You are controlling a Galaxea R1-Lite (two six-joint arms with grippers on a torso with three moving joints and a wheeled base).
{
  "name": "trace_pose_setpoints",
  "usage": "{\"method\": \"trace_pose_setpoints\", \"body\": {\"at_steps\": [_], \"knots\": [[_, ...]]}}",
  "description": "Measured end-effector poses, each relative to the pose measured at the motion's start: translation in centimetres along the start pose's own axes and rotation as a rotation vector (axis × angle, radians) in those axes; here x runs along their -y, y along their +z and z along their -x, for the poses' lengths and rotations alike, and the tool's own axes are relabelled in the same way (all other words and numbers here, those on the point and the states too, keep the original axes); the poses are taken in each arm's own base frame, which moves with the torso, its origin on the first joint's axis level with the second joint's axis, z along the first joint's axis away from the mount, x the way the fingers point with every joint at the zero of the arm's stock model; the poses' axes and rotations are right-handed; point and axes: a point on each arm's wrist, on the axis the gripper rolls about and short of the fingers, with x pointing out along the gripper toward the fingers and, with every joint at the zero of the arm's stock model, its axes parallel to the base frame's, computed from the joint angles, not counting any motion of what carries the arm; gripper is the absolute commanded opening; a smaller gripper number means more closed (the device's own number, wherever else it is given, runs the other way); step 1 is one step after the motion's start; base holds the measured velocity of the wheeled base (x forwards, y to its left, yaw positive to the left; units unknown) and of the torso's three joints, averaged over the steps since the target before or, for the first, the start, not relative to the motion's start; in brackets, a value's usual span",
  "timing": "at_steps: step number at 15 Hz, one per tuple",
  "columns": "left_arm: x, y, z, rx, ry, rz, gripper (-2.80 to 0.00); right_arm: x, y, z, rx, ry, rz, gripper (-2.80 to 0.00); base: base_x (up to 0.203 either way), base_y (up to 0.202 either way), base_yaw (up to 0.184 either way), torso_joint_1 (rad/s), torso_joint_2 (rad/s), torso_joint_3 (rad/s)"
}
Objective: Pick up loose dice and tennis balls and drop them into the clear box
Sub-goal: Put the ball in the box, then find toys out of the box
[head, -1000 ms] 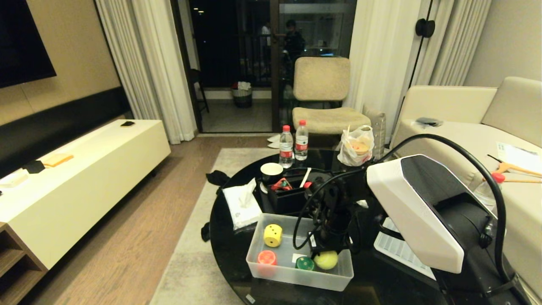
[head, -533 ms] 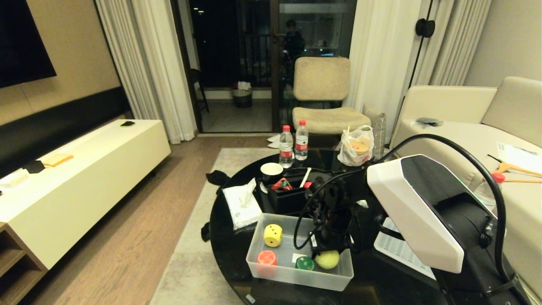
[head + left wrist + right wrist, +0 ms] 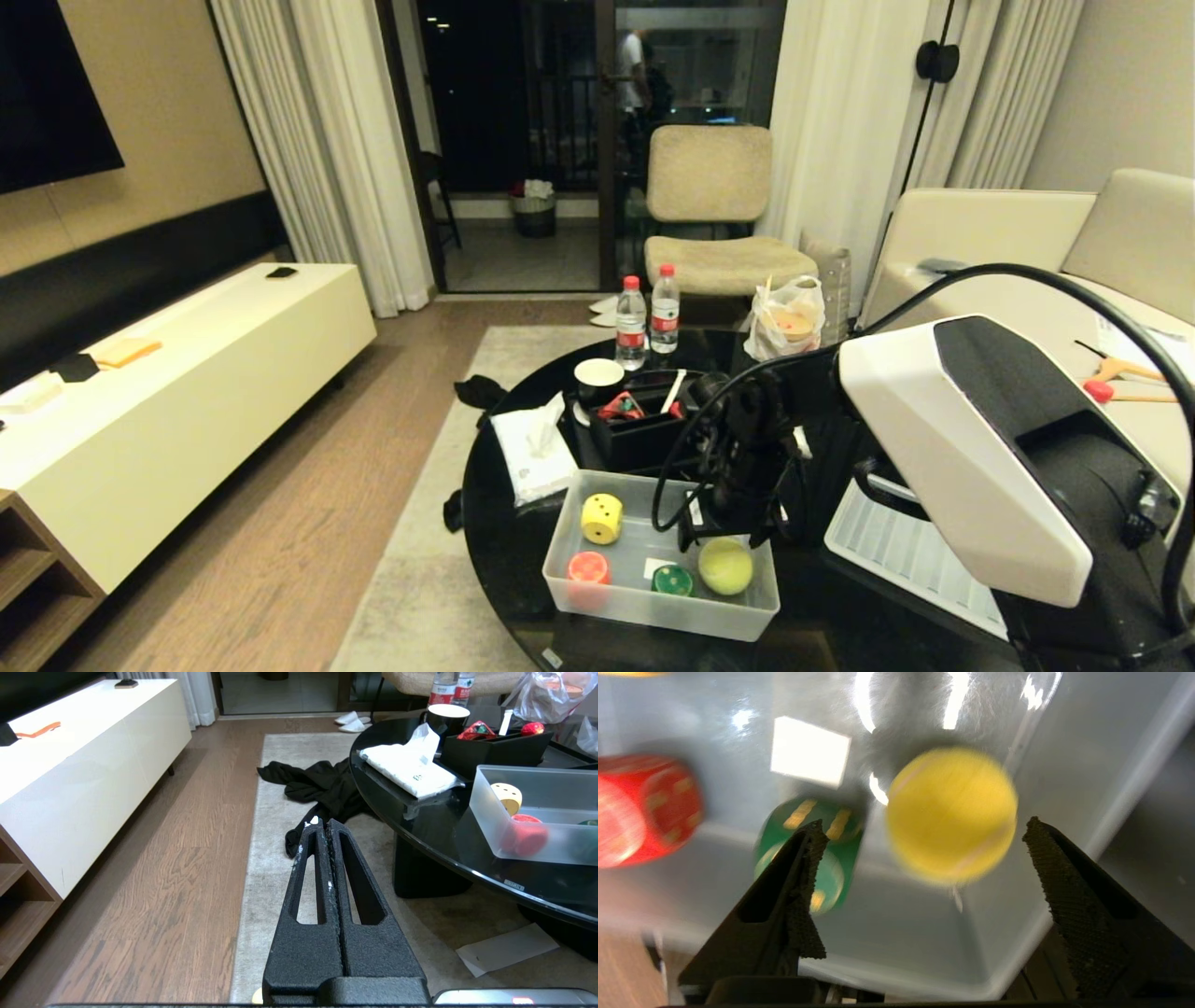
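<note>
The right end effector point(image 3: 924, 858) is held above the clear box point(image 3: 579, 532) on the black worktop point(image 3: 504, 560), its fingers point(image 3: 808, 877) spread wide with nothing between them. A tennis ball point(image 3: 725, 567) is seen lying free inside the box at its near right corner, beside a green die point(image 3: 672, 581). A red die point(image 3: 589, 567) and a yellow die point(image 3: 602, 518) are also contained there. The left end effector point(image 3: 325, 828) is parked off the worktop's edge over the floor, fingers pressed together, empty. The ribbed lid point(image 3: 887, 551) is laid right of the box.
</note>
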Motion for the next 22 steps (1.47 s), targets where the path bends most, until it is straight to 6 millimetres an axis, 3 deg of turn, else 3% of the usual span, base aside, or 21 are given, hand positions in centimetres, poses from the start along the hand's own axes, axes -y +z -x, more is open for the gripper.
{"method": "trace_pose_setpoints", "body": {"at_steps": [6,7,8,11,15,19,22], "knots": [[0.0,0.0,0.0,0.0,0.0,0.0,-2.8,0.3,-1.7,8.1,0.136,0.05,0.003,0.0,0.0,0.0,0.0,0.0,0.0,0.0],[0.0,0.0,0.0,0.0,0.0,0.0,-2.8,0.5,-2.1,9.9,0.168,0.07,0.002,-1.92,0.0,0.0,0.0,0.0,0.0,0.0],[0.0,0.0,0.0,0.0,0.0,0.0,-2.8,0.6,-2.6,11.5,0.196,0.095,-0.004,-2.8,0.0,0.0,0.0,0.0,0.0,0.0],[0.0,0.0,0.0,0.0,0.0,0.0,-2.8,0.6,-4.2,15.8,0.276,0.159,-0.025,-2.8,0.0,0.0,0.0,0.0,0.0,0.0],[0.0,0.0,0.0,0.0,0.0,0.0,-2.8,1.1,-5.8,19.9,0.375,0.191,-0.019,-2.8,0.0,0.0,0.0,0.0,0.0,0.0],[0.0,0.0,0.0,0.0,0.0,0.0,-2.8,1.6,-7.3,22.7,0.449,0.214,-0.016,-2.8,0.0,0.0,0.0,0.0,0.0,0.0],[0.0,0.0,0.0,0.0,0.0,-0.001,-2.8,1.9,-8.1,23.7,0.469,0.22,-0.014,-2.8,0.0,0.0,0.0,0.0,0.0,0.0]]}}
